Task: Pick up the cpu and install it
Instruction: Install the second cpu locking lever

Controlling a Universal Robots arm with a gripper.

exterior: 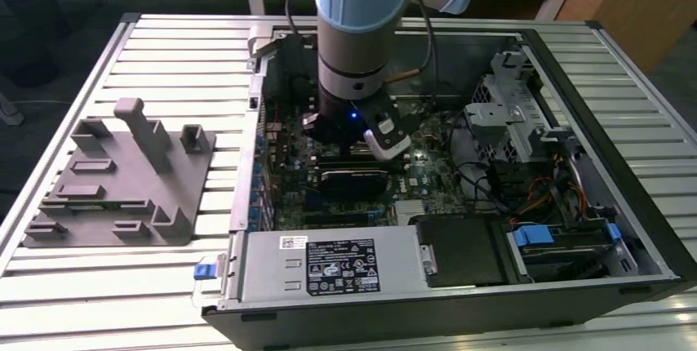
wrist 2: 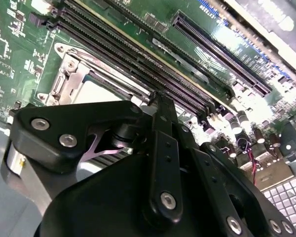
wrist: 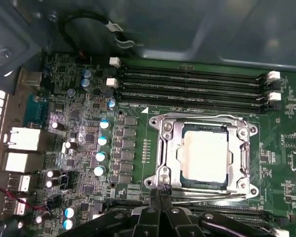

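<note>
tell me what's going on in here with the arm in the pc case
A robot arm reaches down into an open computer case on a slatted table. The cpu already lies in the socket frame on the motherboard. The gripper hangs at the socket's edge with its jaws together, holding nothing.

Slatted table (exterior: 654, 155) bearing computer case (exterior: 610, 82), grey fixture (exterior: 120, 179)

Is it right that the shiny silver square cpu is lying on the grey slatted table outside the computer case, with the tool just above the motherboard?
Not quite. The shiny silver square cpu sits inside the metal socket frame on the green motherboard, as the first wrist view shows. The tool is just above the motherboard.
</note>
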